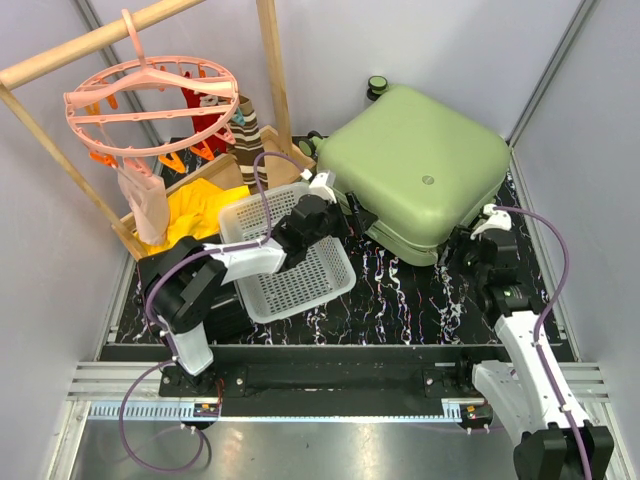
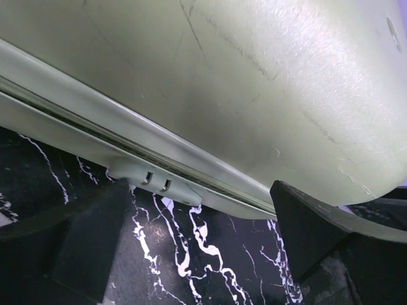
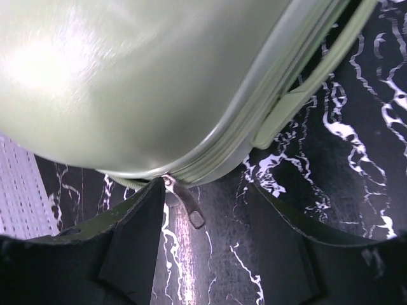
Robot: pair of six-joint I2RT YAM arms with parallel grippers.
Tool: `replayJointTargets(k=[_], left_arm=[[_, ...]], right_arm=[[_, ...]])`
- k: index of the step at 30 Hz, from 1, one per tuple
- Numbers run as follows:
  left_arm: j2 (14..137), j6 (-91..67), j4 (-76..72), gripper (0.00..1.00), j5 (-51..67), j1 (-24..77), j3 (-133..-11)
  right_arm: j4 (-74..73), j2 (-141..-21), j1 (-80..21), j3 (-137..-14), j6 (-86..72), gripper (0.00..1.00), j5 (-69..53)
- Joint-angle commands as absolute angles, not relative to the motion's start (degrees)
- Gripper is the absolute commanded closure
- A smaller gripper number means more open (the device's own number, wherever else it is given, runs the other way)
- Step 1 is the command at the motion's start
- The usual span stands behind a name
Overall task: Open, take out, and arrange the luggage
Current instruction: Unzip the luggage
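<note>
The light-green luggage (image 1: 420, 165) lies flat and closed on the black marbled table, its wheels toward the back. My left gripper (image 1: 345, 215) stands open at the case's left front edge. In the left wrist view the shell (image 2: 254, 82) fills the top, and a small lock block (image 2: 152, 181) on the seam sits just above the gap of the left gripper (image 2: 202, 210). My right gripper (image 1: 465, 245) is at the front right corner, open. There the metal zipper pull (image 3: 189, 208) hangs between the fingers of the right gripper (image 3: 206, 194), close to the left finger (image 3: 140, 235), untouched.
A white perforated basket (image 1: 290, 255) sits under the left arm. Behind it, a wooden rack (image 1: 270, 60) carries a pink round clip hanger (image 1: 150, 105), with a yellow cloth (image 1: 200, 210) in a wooden tray. Grey walls close in on both sides. A green side handle (image 3: 305, 89) runs along the case.
</note>
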State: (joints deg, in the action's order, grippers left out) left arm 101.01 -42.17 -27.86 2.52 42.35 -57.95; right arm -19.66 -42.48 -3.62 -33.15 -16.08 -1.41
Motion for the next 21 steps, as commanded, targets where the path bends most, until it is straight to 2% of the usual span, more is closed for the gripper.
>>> replayJointTargets(k=[1,14,17,21], left_arm=[[101.7,-45.3,-31.0,0.03,1.8,43.5,-59.0],[105.2,-48.4,-34.1,0.2,6.0,43.8,-56.7],[105.6,-49.2,-34.7,0.22,6.9,43.9,-56.2],[105.2,-49.6,-35.5,0.22,6.7,44.0,-54.2]], right_arm=[[-17.9,-43.9,-6.7,-33.0,-13.4,0.36,-3.0],[-16.5,-47.1,-9.9,-33.7,-12.2,0.36,-6.1],[-16.6,-48.8,-10.2,-34.2,-12.2,0.36,-6.2],[-16.8,-49.4,-10.5,-34.6,-12.4,0.41,-5.7]])
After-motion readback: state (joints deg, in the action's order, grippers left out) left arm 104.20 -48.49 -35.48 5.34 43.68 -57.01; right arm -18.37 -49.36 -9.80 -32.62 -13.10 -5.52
